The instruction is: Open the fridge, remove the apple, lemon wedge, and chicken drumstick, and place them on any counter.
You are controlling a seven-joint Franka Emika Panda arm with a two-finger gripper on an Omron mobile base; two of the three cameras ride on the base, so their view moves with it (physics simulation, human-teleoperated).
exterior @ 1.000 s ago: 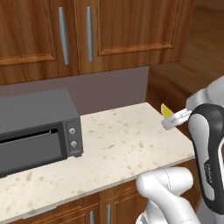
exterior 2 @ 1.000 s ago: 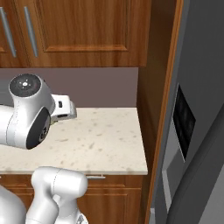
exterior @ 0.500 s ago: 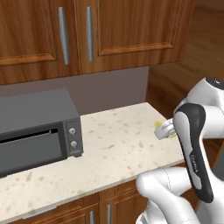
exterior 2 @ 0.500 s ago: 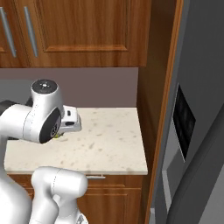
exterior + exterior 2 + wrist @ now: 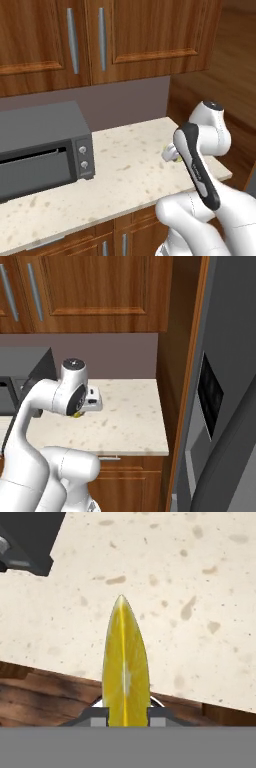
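Note:
My gripper [image 5: 125, 714] is shut on the lemon wedge [image 5: 125, 672], a bright yellow slice standing on edge between the fingers. It hangs well above the cream speckled counter [image 5: 200, 587], near the counter's front edge. From the left base view the gripper [image 5: 170, 152] is high over the counter [image 5: 130, 170] with a bit of the yellow lemon wedge [image 5: 177, 159] under it. The right base view shows the lemon wedge [image 5: 76, 415] below the hand. The grey fridge [image 5: 225, 381] stands at the right. The apple and the chicken drumstick are out of view.
A grey microwave [image 5: 40, 145] sits on the left part of the counter, and its corner [image 5: 25, 542] reaches into the hand view. Brown wall cabinets [image 5: 100, 40] hang above. A wooden side panel [image 5: 175, 381] separates the counter [image 5: 130, 421] from the fridge.
The arm has folded down and swung left, bringing the gripper with the lemon wedge from in front of the counter to well above its front edge.

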